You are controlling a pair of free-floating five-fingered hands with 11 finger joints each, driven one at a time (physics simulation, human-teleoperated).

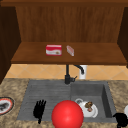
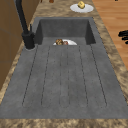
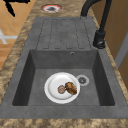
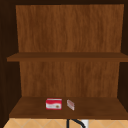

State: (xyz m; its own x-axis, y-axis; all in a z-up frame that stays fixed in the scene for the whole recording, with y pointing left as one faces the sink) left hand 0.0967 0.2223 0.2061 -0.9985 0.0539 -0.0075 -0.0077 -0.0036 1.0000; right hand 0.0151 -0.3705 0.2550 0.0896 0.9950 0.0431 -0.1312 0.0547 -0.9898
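My left hand [image 1: 38, 110] hangs in front of the counter, open, with straight fingers pointing up; it also shows at the far left in the right side view [image 3: 13, 3]. My right hand [image 1: 121, 119] floats at the sink's front right corner, holding nothing, and its fingers look spread in the left side view [image 2: 123, 35]. A white plate [image 3: 53, 86] with brown food lies in the basin [image 3: 40, 75], also in the front view [image 1: 91, 111]. A big red ball [image 1: 67, 114] sits at the front between the hands.
A black faucet [image 1: 67, 75] stands behind the sink. On the lower shelf [image 1: 100, 53] lie a red box [image 1: 53, 50] and a small pink box [image 1: 70, 50]. A red-rimmed plate [image 1: 5, 105] sits on the left counter, and a white plate holding a yellow item [image 2: 81, 7] on the right.
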